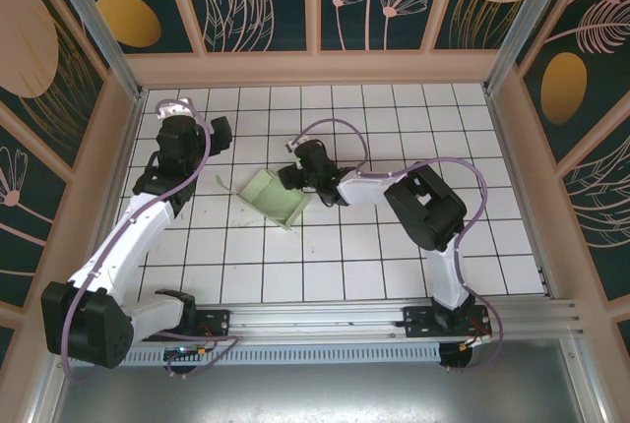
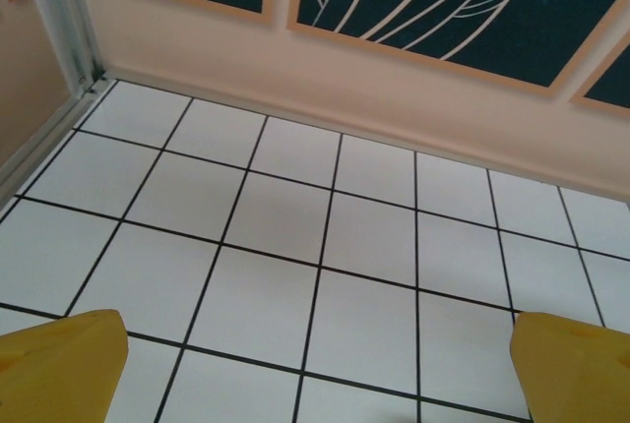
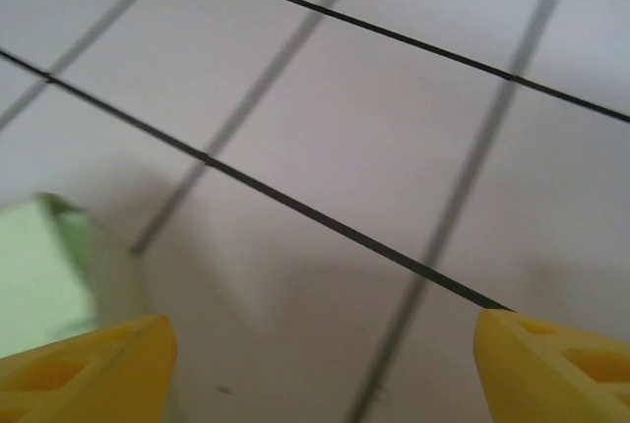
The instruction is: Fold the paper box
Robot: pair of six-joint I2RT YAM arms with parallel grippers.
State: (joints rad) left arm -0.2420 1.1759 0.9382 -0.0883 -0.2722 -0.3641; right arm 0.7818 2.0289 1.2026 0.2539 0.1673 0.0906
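The paper box (image 1: 277, 197) is a pale mint-green square piece lying on the tiled floor near the middle, one corner pointing to the front. My right gripper (image 1: 296, 169) hovers at its back right corner. In the right wrist view the yellow fingertips (image 3: 84, 369) stand wide apart over bare tile, so the right gripper (image 3: 320, 364) is open and holds nothing, with an edge of the box (image 3: 44, 266) just beside the left finger. My left gripper (image 1: 220, 134) is off to the back left, away from the box. Its midpoint (image 2: 317, 369) is over bare tile, its yellow fingertips (image 2: 59, 364) spread wide.
The white tiled floor (image 1: 345, 266) is fenced by peach walls with dark patterned panels: the back wall (image 2: 394, 89) is a few tiles ahead of the left gripper. An aluminium post (image 2: 59, 10) stands at the back left corner. A metal rail (image 1: 325, 320) runs along the near edge.
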